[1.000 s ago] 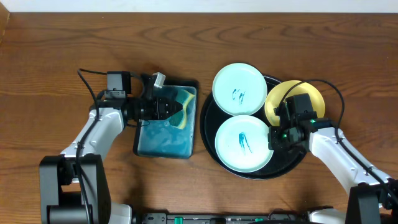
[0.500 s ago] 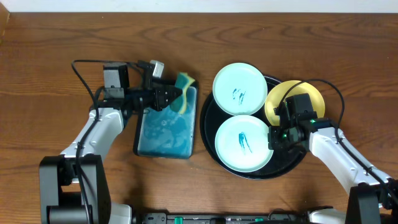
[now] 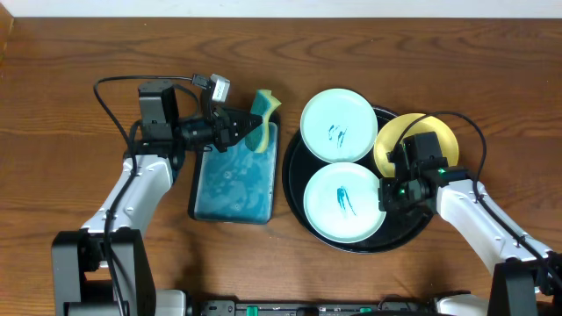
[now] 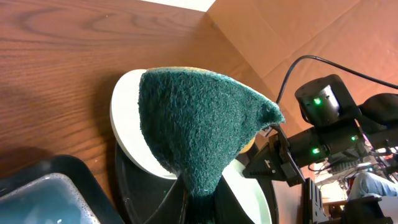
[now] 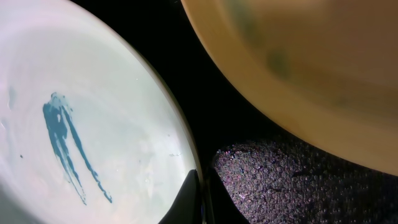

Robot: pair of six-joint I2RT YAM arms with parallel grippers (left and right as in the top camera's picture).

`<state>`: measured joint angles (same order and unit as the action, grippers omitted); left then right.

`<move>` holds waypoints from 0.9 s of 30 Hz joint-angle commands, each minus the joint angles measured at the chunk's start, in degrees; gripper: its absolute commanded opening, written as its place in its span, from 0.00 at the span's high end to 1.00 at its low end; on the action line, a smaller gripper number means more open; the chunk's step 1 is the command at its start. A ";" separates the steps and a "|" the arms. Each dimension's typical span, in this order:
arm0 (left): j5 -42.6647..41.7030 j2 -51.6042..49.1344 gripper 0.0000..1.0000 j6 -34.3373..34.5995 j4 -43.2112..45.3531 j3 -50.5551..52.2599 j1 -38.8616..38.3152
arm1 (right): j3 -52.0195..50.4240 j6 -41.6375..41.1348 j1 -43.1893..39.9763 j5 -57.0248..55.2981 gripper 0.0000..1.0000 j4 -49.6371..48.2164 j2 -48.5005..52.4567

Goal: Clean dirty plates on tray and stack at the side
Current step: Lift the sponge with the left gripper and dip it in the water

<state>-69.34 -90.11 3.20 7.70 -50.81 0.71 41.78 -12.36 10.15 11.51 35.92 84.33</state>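
The black tray point(image 3: 292, 173) holds two mint-white plates with teal scribbles, one at the back point(image 3: 339, 125) and one at the front point(image 3: 343, 202), and a yellow plate point(image 3: 417, 140) leaning on its right rim. My left gripper point(image 3: 248, 132) is shut on a yellow-green sponge point(image 3: 263, 111), raised over the basin's far right corner, left of the tray. In the left wrist view the sponge's dark green face point(image 4: 199, 124) hides most of the back plate point(image 4: 127, 118). My right gripper point(image 5: 202, 199) is shut on the front plate's point(image 5: 81, 124) right rim, beside the yellow plate point(image 5: 298, 62).
A black-rimmed basin of blue water point(image 3: 235, 180) sits left of the tray, below the left gripper. Bare wood tabletop point(image 3: 79, 70) lies around the basin and tray. Cables loop over both arms.
My left gripper has lifted the sponge out of the basin's water and carried it up and toward the far edge of the table. The right arm and the plates have not moved.
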 commanded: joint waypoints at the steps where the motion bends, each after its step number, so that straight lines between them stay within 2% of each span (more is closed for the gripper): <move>1: -2.25 1.33 0.92 0.57 0.13 -0.07 0.31 | -0.35 0.85 0.39 -0.76 0.99 -0.15 0.33; 12: -2.12 1.33 0.92 0.55 -0.57 -0.04 0.31 | -0.35 0.85 0.39 -0.74 0.99 -0.15 0.33; 15: 1.03 1.33 0.92 0.52 -2.34 -0.04 0.28 | -0.35 0.85 0.39 -0.76 0.99 -0.15 0.33; 18: 10.49 1.33 0.92 0.52 -7.13 -0.04 0.22 | -0.35 0.85 0.39 -0.76 0.99 -0.17 0.33; 22: 29.51 1.33 0.92 0.90 -15.89 -0.04 -0.46 | -0.35 0.85 0.39 -0.76 0.99 -0.20 0.33; 27: 53.75 1.33 0.92 7.06 -23.45 -0.04 -2.99 | -0.35 0.83 0.39 -0.76 0.99 -0.20 0.33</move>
<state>-34.65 -90.11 6.33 -14.41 -50.70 -0.89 41.76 -12.36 10.15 11.49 35.92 84.33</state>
